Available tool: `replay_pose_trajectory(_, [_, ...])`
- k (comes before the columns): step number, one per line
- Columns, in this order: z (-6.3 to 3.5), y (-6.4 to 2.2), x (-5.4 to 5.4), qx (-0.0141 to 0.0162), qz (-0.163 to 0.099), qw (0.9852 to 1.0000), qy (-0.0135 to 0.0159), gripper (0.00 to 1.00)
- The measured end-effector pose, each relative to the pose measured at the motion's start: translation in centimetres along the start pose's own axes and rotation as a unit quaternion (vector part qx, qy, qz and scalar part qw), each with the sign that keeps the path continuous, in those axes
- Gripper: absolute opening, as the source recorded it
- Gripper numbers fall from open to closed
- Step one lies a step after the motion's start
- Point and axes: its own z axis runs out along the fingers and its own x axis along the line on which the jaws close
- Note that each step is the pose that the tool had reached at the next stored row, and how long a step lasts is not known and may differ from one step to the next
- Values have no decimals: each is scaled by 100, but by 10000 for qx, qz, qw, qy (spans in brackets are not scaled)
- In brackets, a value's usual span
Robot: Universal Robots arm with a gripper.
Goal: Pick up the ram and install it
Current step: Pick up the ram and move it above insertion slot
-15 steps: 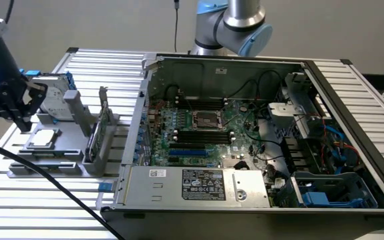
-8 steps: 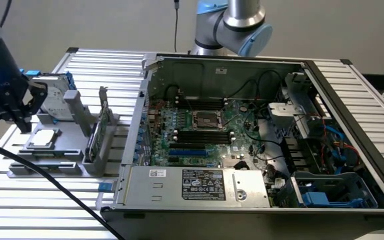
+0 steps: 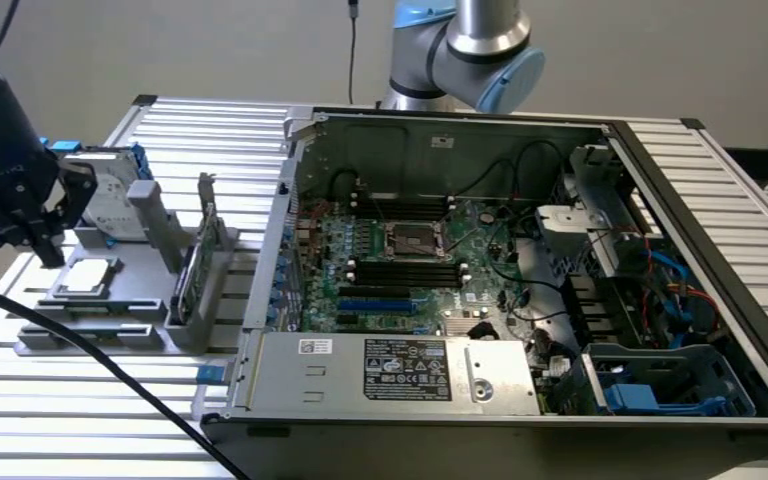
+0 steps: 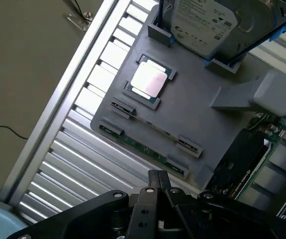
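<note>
One claw (image 4: pixel 157 175): its jaws are pressed together and hold nothing; it hangs over the grey tray (image 4: pixel 192 109).
Ram (image 4: pixel 143 150): a thin green stick seated in the tray's clips, not yet lifted.
Direction: I see the ram just beyond the claw tips, between them and the processor (image 4: pixel 149 80).
Long axis: it runs along the tray edge nearest the claw.
Motherboard (image 3: pixel 404 250): inside the open case, well apart from the claw, toward the exterior view's right.
</note>
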Motion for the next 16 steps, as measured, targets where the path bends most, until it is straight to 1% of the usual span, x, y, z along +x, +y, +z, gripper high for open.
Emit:
replay_pose_trajectory(2, [6,0,0,8,-180,9998,2,11])
replay_pose_trajectory(4, [13,0,-1,16,-359,9994,4,11])
replay_pose_trajectory(8, [34,-1,-1,33,-723,9974,9,11])
replay_pose_trajectory(12, [68,-1,-3,51,-1089,9940,13,11])
replay_pose_trajectory(14, [87,-1,-4,61,-1267,9919,13,11])
replay_pose_trajectory(16, [106,-2,-5,70,-1445,9895,13,11])
